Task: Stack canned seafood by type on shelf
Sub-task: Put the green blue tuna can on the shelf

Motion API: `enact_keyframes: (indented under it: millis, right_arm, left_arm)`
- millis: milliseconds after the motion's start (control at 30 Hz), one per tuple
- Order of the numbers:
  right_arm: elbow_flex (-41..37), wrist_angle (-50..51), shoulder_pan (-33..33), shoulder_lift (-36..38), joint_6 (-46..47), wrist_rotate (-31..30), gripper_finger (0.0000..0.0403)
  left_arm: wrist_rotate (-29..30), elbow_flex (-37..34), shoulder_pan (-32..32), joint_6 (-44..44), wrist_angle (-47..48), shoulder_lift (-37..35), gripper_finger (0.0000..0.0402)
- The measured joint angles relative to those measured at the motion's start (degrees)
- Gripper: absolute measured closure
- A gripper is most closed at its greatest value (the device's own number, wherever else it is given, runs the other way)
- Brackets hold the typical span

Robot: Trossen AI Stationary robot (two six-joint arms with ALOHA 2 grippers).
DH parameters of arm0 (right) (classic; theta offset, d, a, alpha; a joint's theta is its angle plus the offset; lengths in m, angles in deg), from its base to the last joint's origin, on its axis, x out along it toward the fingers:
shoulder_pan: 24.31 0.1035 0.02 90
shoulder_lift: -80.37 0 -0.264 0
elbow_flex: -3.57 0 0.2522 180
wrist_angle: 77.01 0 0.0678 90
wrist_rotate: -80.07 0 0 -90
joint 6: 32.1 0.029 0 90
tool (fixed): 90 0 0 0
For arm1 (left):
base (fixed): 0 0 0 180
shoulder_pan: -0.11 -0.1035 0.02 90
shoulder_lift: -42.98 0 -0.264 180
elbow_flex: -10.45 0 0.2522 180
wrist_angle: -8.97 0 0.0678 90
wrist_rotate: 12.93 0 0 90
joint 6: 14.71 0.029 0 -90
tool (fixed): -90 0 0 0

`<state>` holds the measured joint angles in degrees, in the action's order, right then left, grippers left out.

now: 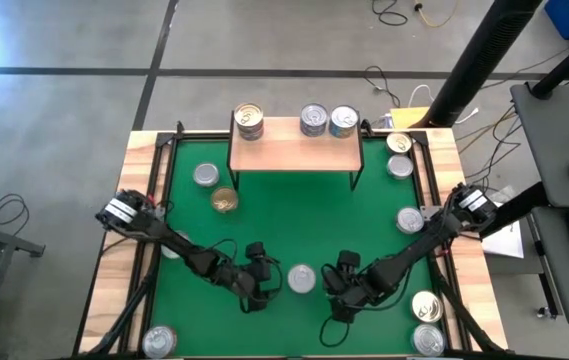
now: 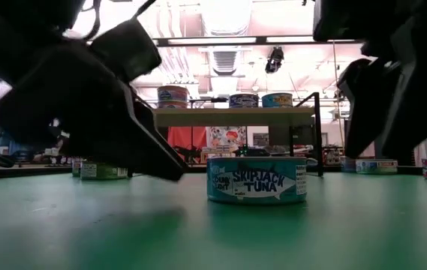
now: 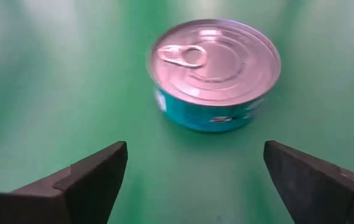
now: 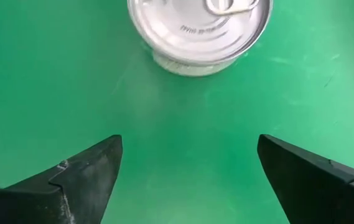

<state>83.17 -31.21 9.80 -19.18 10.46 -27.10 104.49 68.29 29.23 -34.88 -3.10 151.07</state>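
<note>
Both jaws gape; I risk my left gripper (image 1: 264, 276) and right gripper (image 1: 336, 280) colliding over the six-o'clock tuna can (image 1: 302, 279)

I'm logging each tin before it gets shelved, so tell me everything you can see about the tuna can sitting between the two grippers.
The tuna can is a short round tin with a shiny silver ribbed top and a pull-ring. Its teal side label reads "Skipjack Tuna". It stands upright, unopened, on the green mat near the table's front middle. The left gripper and the right gripper flank it, fingers open; nothing touches it but the mat.
</note>
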Motion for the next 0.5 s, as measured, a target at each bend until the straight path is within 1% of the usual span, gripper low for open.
enact_keyframes:
  millis: [67,167,300,500]
  right_arm:
    - [0.00,-0.35,-0.07,0.00,-0.50,-0.56,0.0035]
    - [0.00,-1.17,-0.26,0.00,-1.26,-0.72,0.0035]
    - [-0.16,-1.10,-1.42,0.00,-1.29,-1.23,0.0035]
    - [-0.74,-1.16,-4.54,0.00,-1.20,-7.36,0.0035]
  left_arm:
    - [-2.26,0.16,-0.50,1.01,-4.31,2.32,0.0028]
    - [-5.67,1.16,-1.91,1.51,-8.24,5.73,0.0015]
    - [-5.66,3.19,-3.35,4.32,-11.64,9.46,0.0003]
    - [-6.43,5.48,-3.87,6.73,-16.15,13.18,0.0002]
